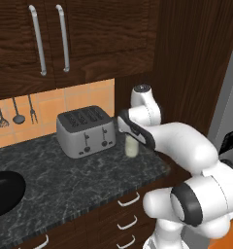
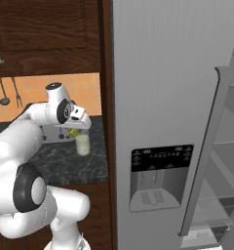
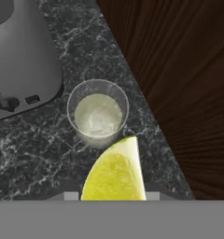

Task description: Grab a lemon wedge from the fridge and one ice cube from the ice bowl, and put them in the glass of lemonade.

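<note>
My gripper is shut on the lemon wedge, a yellow-green wedge that hides the fingertips in the hand view. The wedge hangs just above the glass of lemonade, slightly off its rim toward the near side. The glass stands upright on the dark counter next to the toaster. A pale lumpy patch shows in the liquid; I cannot tell whether it is the ice cube. The black ice bowl sits at the counter's far left. The grey fridge stands right of the counter.
A silver toaster stands close to the left of the glass. A dark wood panel rises just right of it. The fridge's right door stands open, showing shelves. Utensils hang on the orange tiled wall.
</note>
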Controlling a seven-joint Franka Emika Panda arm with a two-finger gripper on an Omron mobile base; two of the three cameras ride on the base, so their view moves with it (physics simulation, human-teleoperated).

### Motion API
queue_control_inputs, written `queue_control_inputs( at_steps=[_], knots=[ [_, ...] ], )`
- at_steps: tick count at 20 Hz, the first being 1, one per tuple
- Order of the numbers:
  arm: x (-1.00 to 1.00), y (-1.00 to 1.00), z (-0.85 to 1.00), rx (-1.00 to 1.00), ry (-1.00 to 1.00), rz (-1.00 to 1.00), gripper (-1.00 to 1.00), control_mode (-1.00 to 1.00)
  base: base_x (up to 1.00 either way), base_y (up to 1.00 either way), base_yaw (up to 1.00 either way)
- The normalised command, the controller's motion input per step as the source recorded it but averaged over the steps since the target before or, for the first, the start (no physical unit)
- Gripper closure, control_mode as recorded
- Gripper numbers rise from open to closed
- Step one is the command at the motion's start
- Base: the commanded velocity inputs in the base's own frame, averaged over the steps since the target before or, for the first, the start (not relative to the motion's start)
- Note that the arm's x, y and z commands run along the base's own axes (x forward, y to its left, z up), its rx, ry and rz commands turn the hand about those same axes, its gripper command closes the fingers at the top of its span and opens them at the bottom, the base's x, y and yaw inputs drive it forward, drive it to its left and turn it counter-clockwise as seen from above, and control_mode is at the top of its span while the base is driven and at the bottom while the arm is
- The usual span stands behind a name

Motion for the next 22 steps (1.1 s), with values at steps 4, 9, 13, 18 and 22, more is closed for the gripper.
queue_control_inputs(
  at_steps=[4, 9, 13, 18, 22],
  knots=[
    [0.54, 0.00, -0.18, 0.02, 0.06, 0.00, 1.00, -1.00, 0.00, 0.00, 0.00],
    [0.21, -0.07, -0.02, 0.00, 0.04, 0.01, 1.00, -1.00, 0.00, 0.00, 0.00],
    [0.19, -0.01, -0.01, 0.00, 0.01, 0.02, 1.00, -1.00, 0.00, 0.00, 0.00],
    [0.11, 0.00, 0.00, 0.00, 0.00, 0.00, 1.00, -1.00, 0.00, 0.00, 0.00],
    [0.07, 0.00, 0.00, 0.00, 0.00, 0.00, 1.00, -1.00, 0.00, 0.00, 0.00]
  ],
)
